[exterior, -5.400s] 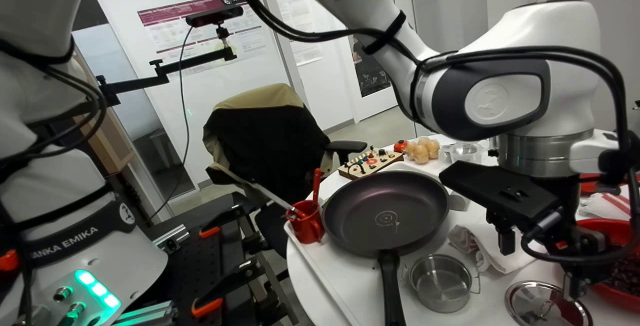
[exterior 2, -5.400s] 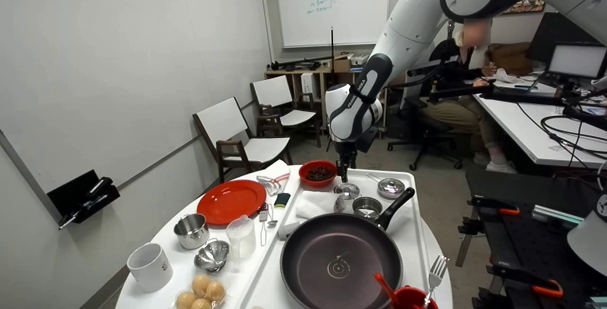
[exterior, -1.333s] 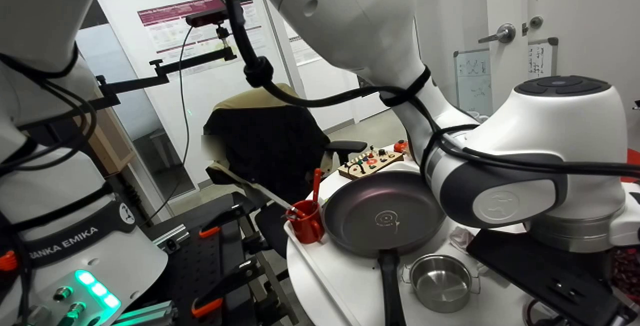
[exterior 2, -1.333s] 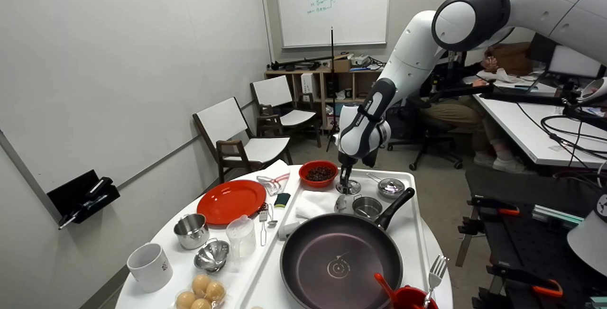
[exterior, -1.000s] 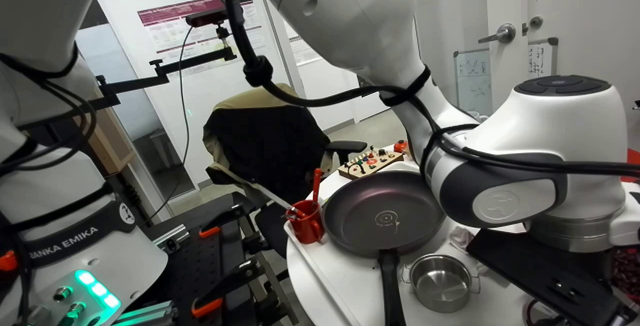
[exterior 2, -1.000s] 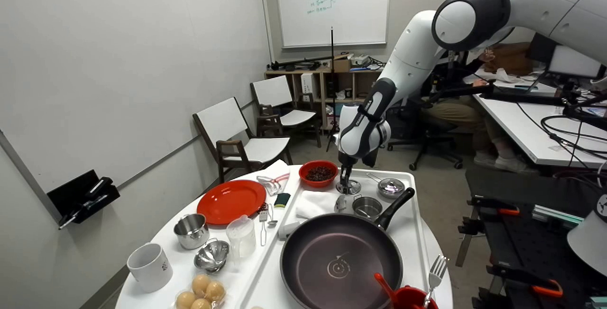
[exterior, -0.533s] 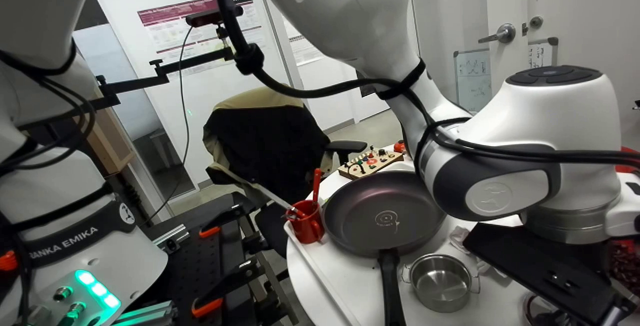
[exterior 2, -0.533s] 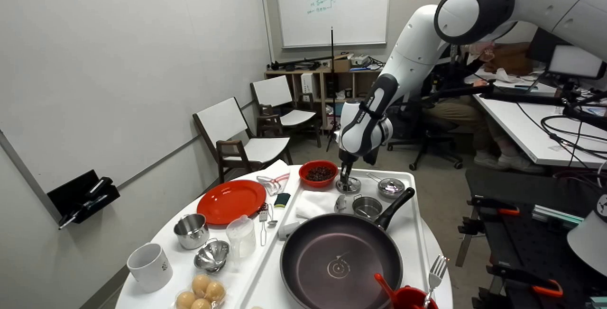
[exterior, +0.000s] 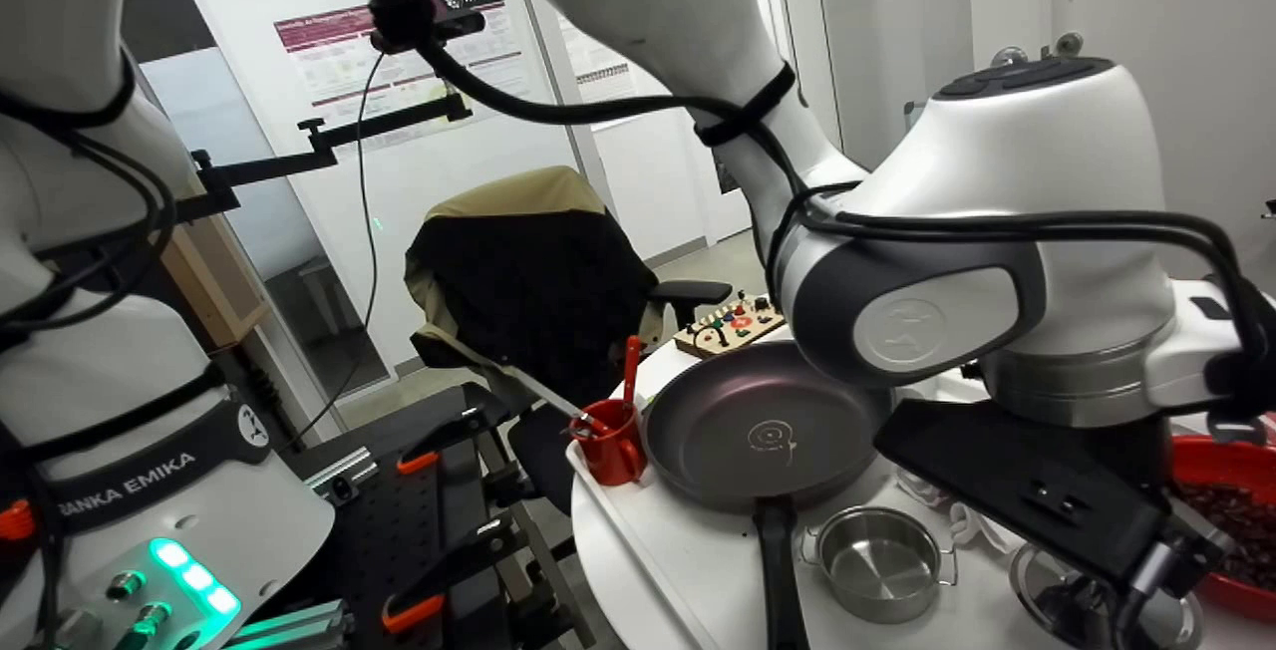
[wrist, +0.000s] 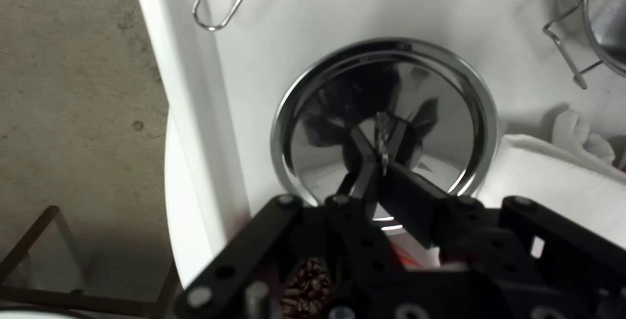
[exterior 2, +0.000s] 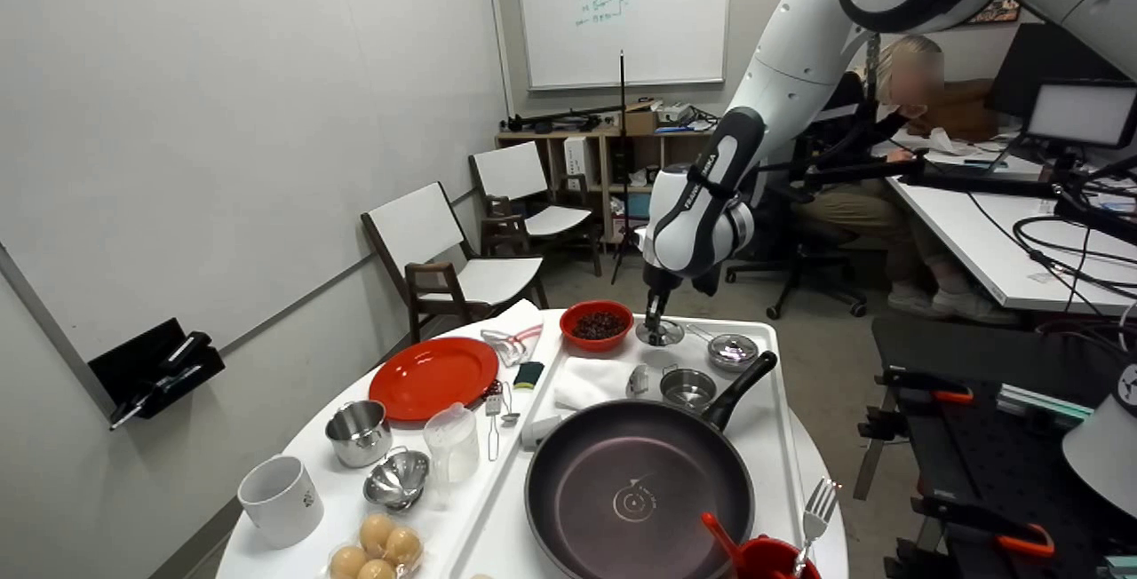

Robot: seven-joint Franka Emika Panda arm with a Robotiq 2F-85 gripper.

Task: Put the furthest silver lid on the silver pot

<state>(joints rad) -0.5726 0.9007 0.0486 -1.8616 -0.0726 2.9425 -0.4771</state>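
In the wrist view my gripper [wrist: 382,168] is shut on the thin upright handle of a round, mirror-like silver lid [wrist: 447,128]. That lid [exterior 2: 672,334] seems raised off the white tray in an exterior view, under my gripper [exterior 2: 655,323]; in another exterior view the dark camera mount partly covers the lid [exterior: 1037,585]. The silver pot [exterior: 879,570] stands uncovered on the tray beside the frying pan's handle, with wire handles at its sides. In an exterior view the pot [exterior 2: 687,389] is nearer the camera than the held lid. Only an edge of the pot [wrist: 594,25] shows in the wrist view.
A black frying pan [exterior 2: 635,490] fills the tray's near part. Also around are a red bowl of beans [exterior 2: 596,327], a white cloth [exterior 2: 593,382], a red cup [exterior: 608,446] with utensils, and another shiny round piece [exterior 2: 733,351] beside a wire loop [wrist: 211,26].
Over the last second the arm has risen from the tray, and the lid has come up with the gripper and shifted away from the pot in an exterior view. The pot has not moved.
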